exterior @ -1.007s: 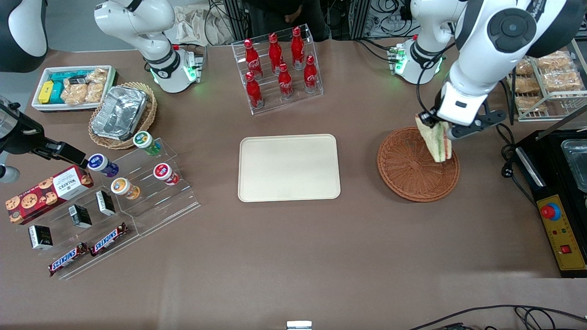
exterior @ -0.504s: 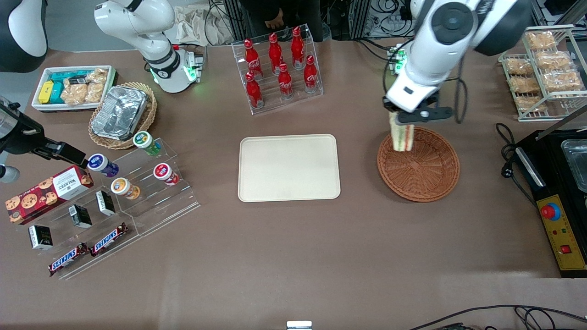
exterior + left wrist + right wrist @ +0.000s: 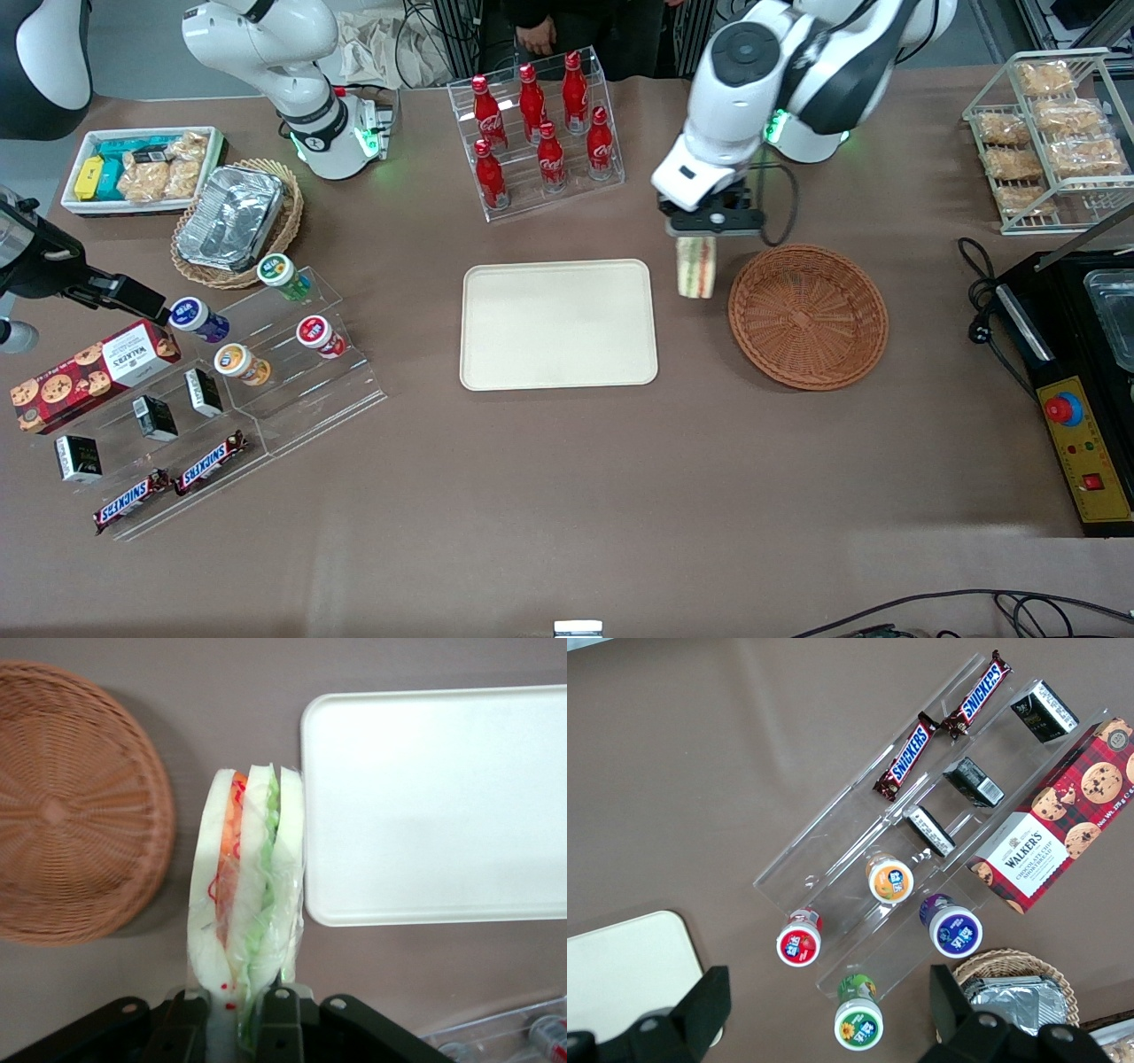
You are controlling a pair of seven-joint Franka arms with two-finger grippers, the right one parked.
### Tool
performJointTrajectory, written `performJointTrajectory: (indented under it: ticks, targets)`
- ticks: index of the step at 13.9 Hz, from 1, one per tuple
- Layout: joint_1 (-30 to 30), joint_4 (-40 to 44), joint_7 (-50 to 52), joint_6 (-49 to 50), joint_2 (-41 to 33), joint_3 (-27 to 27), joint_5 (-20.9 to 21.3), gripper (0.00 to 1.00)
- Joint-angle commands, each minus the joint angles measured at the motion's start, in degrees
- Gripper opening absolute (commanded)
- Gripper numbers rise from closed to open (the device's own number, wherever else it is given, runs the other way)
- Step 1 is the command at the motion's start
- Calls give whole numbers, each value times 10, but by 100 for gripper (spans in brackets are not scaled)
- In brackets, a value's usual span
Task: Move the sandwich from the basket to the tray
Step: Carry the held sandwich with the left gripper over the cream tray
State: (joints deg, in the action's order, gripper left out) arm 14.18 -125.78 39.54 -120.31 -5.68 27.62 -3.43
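We see the gripper (image 3: 696, 232) fingers pinching the sandwich (image 3: 695, 266) above the bench, seemingly between tray (image 3: 558, 323) and basket (image 3: 808, 316)

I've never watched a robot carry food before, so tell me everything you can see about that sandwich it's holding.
The sandwich is a wedge of white bread slices with orange-red and green filling between them, sealed in clear wrap. It hangs in the air, layers edge-on, clamped at one end by the left gripper, whose fingers press its sides. It is above bare table, in the gap between the wicker basket and the beige tray, close to the tray's rim. Nothing else touches it.
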Motion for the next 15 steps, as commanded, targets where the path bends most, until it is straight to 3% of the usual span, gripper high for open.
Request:
performJointTrajectory:
  ticks: [1, 4, 10, 12, 15]
  targets:
    - [32, -34, 30, -79, 32, -5, 12, 0]
    - [57, -35, 67, -158, 101, -6, 37, 0]
    - [66, -15, 179, -258, 233, -7, 208, 0]
    - [66, -10, 200, -278, 255, -8, 233, 0]
    - [66, -8, 201, -279, 267, -8, 235, 0]
